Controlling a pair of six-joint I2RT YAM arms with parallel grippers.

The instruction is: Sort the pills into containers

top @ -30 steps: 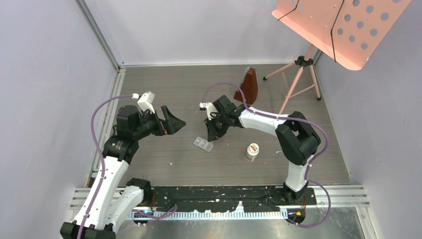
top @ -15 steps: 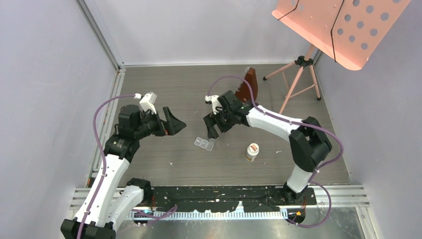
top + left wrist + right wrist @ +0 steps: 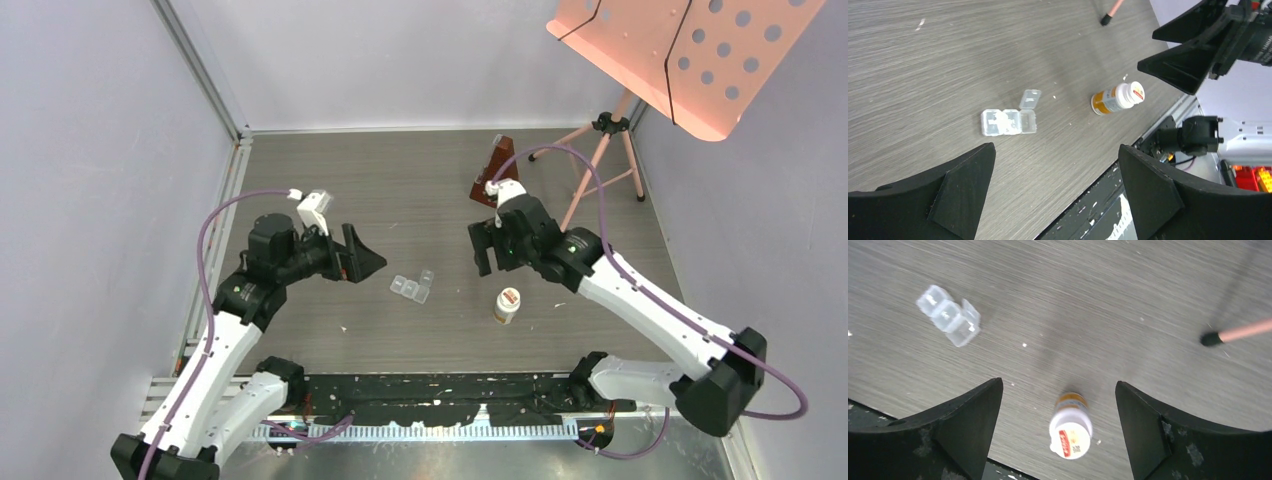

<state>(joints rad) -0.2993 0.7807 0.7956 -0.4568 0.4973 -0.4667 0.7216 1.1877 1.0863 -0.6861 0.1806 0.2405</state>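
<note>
Grey tabletop [image 3: 400, 190]: the containers [image 3: 410, 289] lie between the spread left claw [image 3: 1057, 149] and spread right claw [image 3: 1058, 385], touching neither.

- Withdrawal of right gripper [image 3: 487, 254] from over the containers [image 3: 409, 289] to above the pill bottle [image 3: 507, 305]
- Slight shift of left gripper [image 3: 366, 252] towards the containers
- Uncovering of one open flip lid [image 3: 427, 275]

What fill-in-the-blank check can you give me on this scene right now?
The clear strip box has ___ lid flipped open.
The pill bottle stands ___, cap on.
The left gripper and right gripper both have their jaws ___.
Missing words: one; upright; open.
</note>
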